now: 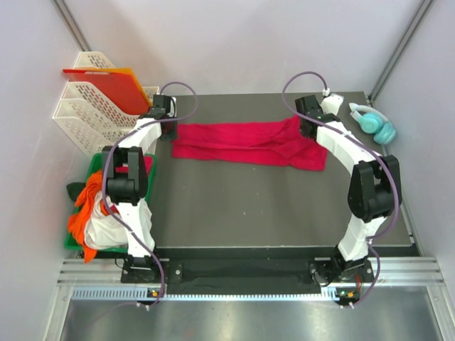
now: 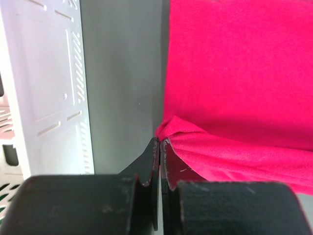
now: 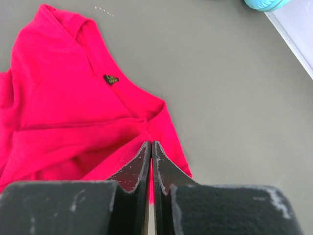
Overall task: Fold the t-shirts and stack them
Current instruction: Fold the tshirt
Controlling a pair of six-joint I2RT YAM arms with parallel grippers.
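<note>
A crimson-red t-shirt [image 1: 245,144] lies folded into a long band across the far half of the dark table [image 1: 270,213]. My left gripper [image 1: 169,129] is at the band's left end. In the left wrist view its jaws [image 2: 160,139] are shut, with a raised corner of the red t-shirt [image 2: 234,73] pinched at the tips. My right gripper [image 1: 308,130] is at the band's right end, by the neck. There its jaws [image 3: 151,143] are shut on the red cloth [image 3: 63,98], whose folds run into the tips. More t-shirts [image 1: 94,213], orange and white, are heaped at the left.
The heap sits in a green bin [image 1: 70,243] off the table's left edge. White mesh trays [image 1: 82,117] with a red-orange plastic sheet [image 1: 106,84] stand at the back left. Teal headphones [image 1: 375,124] lie at the back right corner.
</note>
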